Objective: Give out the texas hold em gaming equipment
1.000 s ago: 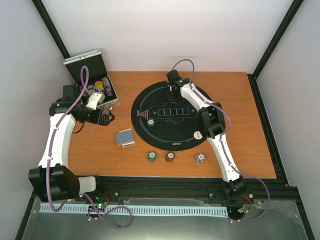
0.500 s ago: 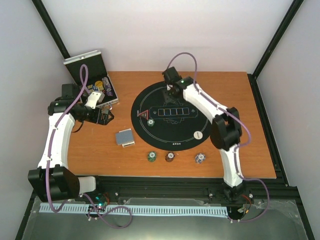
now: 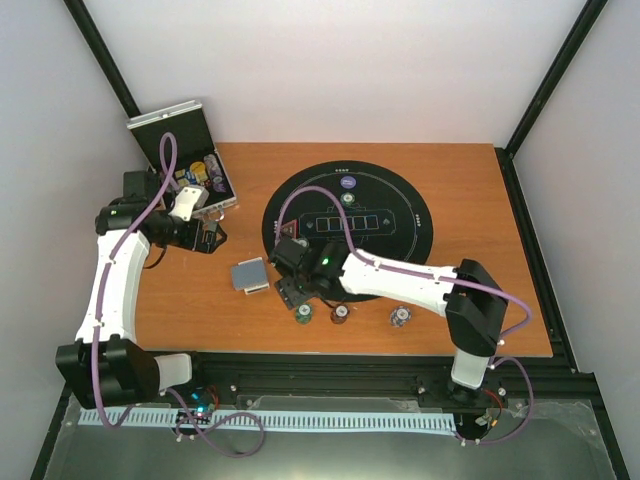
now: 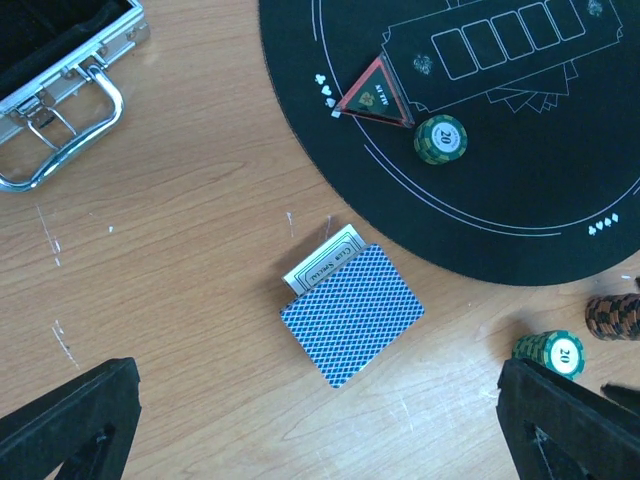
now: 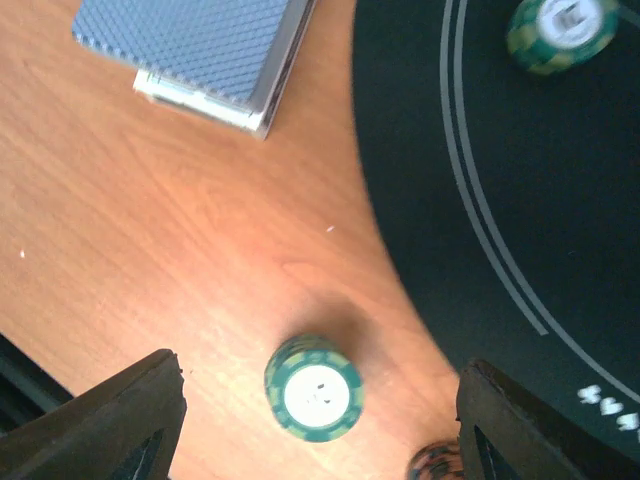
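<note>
The blue-backed card deck [image 3: 250, 275] lies on the wood left of the black round mat [image 3: 400, 225]. It also shows in the left wrist view [image 4: 352, 313] and the right wrist view [image 5: 200, 45]. Green [image 3: 303, 313], maroon [image 3: 340, 314] and purple-white [image 3: 400, 316] chip stacks stand near the front edge. My right gripper [image 3: 296, 292] is open and hovers over the green stack [image 5: 313, 388], jaws wide on either side. My left gripper [image 3: 212, 238] is open and empty, high above the deck. A purple chip [image 3: 347, 183] and a green chip [image 3: 347, 199] lie at the mat's far side. The white disc is hidden.
An open aluminium case [image 3: 185, 150] with more chips stands at the back left; its handle shows in the left wrist view [image 4: 60, 85]. A red-edged triangular marker [image 4: 375, 95] and a green chip [image 4: 441, 139] lie on the mat's left side. The right arm stretches across the mat's front.
My right arm has swung from the mat's far side down to the near left, over the green stack. Two chips now show at the far side. The left arm has barely moved.
</note>
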Robot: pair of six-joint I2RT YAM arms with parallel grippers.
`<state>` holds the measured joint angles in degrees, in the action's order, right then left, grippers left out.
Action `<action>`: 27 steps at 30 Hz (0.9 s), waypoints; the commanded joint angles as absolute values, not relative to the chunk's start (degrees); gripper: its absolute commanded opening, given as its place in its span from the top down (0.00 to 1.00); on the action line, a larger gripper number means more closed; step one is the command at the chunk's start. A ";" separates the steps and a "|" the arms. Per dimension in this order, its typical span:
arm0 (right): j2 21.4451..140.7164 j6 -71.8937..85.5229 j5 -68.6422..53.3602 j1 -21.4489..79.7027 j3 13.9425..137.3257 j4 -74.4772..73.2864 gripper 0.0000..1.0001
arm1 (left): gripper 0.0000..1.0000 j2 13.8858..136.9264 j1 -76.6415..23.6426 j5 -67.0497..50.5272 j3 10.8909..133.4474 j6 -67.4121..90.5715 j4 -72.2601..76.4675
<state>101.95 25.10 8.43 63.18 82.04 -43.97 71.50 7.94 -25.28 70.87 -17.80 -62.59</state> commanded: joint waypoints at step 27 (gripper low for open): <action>109.33 31.64 8.43 66.97 74.60 -38.97 0.39 | 0.00 68.91 8.26 -25.43 71.98 -17.39 -64.42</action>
<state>108.81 31.00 8.78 67.88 74.94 -40.71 70.11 7.94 -25.10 70.13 -17.78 -63.09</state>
